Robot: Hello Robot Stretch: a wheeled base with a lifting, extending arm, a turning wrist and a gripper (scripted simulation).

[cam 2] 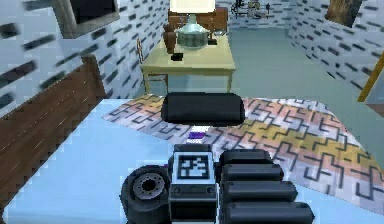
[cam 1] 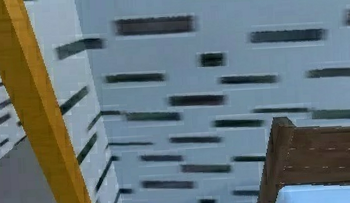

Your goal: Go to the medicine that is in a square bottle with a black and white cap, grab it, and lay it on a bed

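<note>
Arm side view: purple-white blob lies on bed, axis unclear.

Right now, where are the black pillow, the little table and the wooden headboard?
Black pillow (cam 2: 203, 108): arm side view, its middle.
Little table (cam 2: 215, 60): arm side view, bare tabletop.
Wooden headboard (cam 2: 45, 130): arm side view, front panel.

We find a small purple-and-white thing partly hidden behind the arm's white marker, too small to name. Of the gripper we cannot make out the far end, nor whether it holds anything. The forward view's edges cut the headboard.
</note>
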